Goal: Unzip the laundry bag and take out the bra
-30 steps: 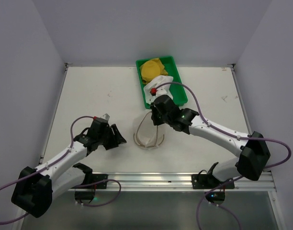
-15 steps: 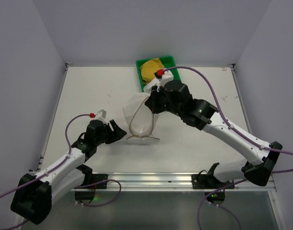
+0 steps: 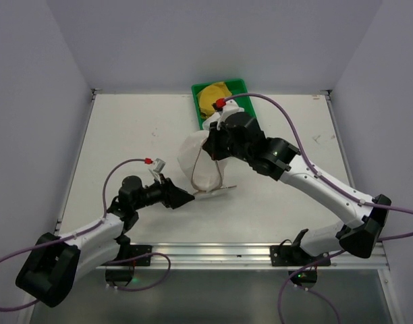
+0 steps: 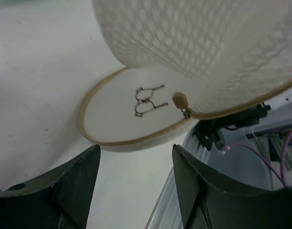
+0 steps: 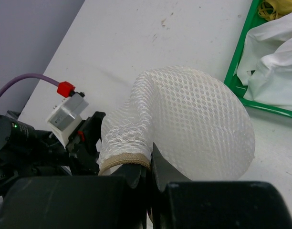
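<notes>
**Item: laundry bag** [image 3: 196, 158], white mesh. It sits at the centre of the top view, lifted off the table [image 3: 125, 135] and hanging just below and left of the green tray [image 3: 196, 108].
- **Long axis:** steeply upright. It runs from the pinched top edge at frame centre down and slightly left to the lower edge.
- **Facing:** the mouth faces sideways, toward the front of the table. The round flap lid [image 4: 131, 109], tan-rimmed with a small dark emblem [image 4: 147, 100], hangs off the rim steeply, clear of the table. The zipper pull [image 4: 178, 100] sits at the joint.

**Right gripper** [image 5: 148, 167]: jaws clamped on a bunched fold of mesh and tan rim.

**Left gripper** [image 4: 136, 150]: jaws spread, nothing between them. It is low over the table, aimed at the lid and just short of its edge.

**Tray contents:** yellow cloth [image 3: 210, 98] and white cloth [image 5: 275, 62].

**Change:**
- One second back, the bag lay collapsed on the table under a low right gripper.
- Half a second back, the bag was already raised, with the left gripper further toward the left of frame. It has since advanced to the lid.
</notes>
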You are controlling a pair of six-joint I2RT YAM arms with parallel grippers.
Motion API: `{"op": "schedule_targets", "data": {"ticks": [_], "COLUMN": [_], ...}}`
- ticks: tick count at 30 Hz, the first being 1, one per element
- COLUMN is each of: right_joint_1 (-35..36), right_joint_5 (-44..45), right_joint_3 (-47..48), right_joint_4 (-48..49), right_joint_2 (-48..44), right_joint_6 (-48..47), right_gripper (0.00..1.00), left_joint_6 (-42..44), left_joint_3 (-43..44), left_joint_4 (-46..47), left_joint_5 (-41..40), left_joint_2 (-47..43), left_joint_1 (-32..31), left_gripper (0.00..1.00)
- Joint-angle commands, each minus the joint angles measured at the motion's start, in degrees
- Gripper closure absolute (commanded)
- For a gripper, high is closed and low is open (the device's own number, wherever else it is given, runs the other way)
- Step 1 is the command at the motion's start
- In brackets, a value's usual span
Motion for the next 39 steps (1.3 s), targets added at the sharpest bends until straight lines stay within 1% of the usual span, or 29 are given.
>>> {"op": "schedule_targets", "data": {"ticks": [1, 5, 9, 10, 12, 13, 14, 16, 17, 19, 22, 26, 30, 34, 37, 39], "right_joint_1": [-0.07, -0.24, -0.77, -0.77, -0.77, -0.77, -0.77, -0.86, -0.86, -1.21, -1.56, -1.74, -2.35, -4.19, -4.64, -4.64], "right_joint_5": [-0.21, -0.47, -1.70, -2.05, -3.55, -3.81, -4.42, -4.78, -5.30, -5.66, -6.36, -7.59, -9.44, -10.23, -11.37, -12.86], "right_joint_3": [2.62, 3.06, 2.98, 2.89, 2.80, 2.80, 2.80, 2.54, 2.36, 2.36, 2.97, 4.47, 5.08, 4.82, 4.65, 4.91], "right_joint_4": [0.64, 0.91, 0.91, 0.99, 1.60, 1.52, 1.52, 1.52, 1.52, 1.61, 1.52, 1.52, 1.52, 1.70, 2.40, 2.57], "right_joint_2": [0.73, 1.88, 2.76, 2.67, 2.41, 2.41, 2.23, 1.97, 1.53, 1.18, 0.83, 0.74, 0.39, -0.58, -1.11, -1.11], "right_joint_6": [-0.09, 0.00, -0.01, 0.08, 0.00, -0.44, -0.62, -1.06, -1.06, -1.32, -1.76, -2.90, -3.61, -3.70, -3.17, -2.91], "right_gripper": [1.00, 1.00, 1.00, 1.00, 1.00, 1.00, 1.00, 1.00, 1.00, 1.00, 1.00, 1.00, 1.00, 1.00, 1.00, 1.00], "left_joint_6": [0.65, 1.79, 4.07, 4.69, 7.41, 8.37, 10.12, 11.45, 12.94, 14.35, 15.41, 17.52, 16.91, 15.42, 15.33, 16.11], "left_joint_3": [1.15, 2.03, 2.29, 2.38, 3.08, 3.43, 3.70, 3.35, 3.17, 2.03, 0.63, 0.62, -0.69, -1.31, -0.87, -0.09], "left_joint_4": [8.79, 9.06, 9.06, 7.32, 4.68, 1.01, -0.68, -3.14, -3.59, -2.72, 0.26, 1.06, 4.75, 7.30, 7.83, 8.18], "left_joint_5": [9.03, 8.42, 5.88, 4.56, -0.01, -1.76, -6.22, -10.46, -13.79, -15.40, -15.06, -13.48, -8.64, -4.78, -5.29, -7.40], "left_joint_2": [4.00, 6.55, 5.16, 4.63, 3.14, 2.26, 1.38, -1.70, -3.88, -5.74, -7.68, -7.33, -6.46, -5.75, -4.08, -2.94], "left_joint_1": [-3.31, -5.34, -6.75, -7.19, -7.45, -7.46, -7.37, -7.54, -7.46, -7.46, -7.63, -7.72, -7.98, -9.56, -11.49, -12.29], "left_gripper": [0.35, 0.33, 0.32, 0.32, 0.30, 0.30, 0.30, 0.27, 0.27, 0.26, 0.25, 0.23, 0.23, 0.23, 0.24, 0.24]}}
